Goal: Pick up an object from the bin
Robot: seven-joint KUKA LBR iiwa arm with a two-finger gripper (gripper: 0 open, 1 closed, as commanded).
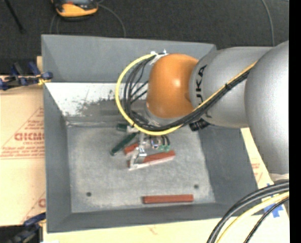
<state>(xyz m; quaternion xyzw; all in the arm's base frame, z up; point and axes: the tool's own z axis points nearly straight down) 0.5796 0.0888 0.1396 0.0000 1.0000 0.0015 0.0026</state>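
My gripper (141,152) is low in the middle of the bin, under the arm's orange cover, and sits right on a small cluster of things. A dark green pen-like stick (122,145) lies slanted just to its left. A red, flat, elongated piece (159,158) lies under and to the right of the gripper, touching or nearly touching it. A small green-and-white bit (164,148) shows beside the gripper, partly hidden. I cannot tell whether anything is held.
A long red-brown bar (168,199) lies flat near the bin's front wall, apart from the cluster. The arm and its cables cover the bin's back right part. Bare floor lies to the left and front left.
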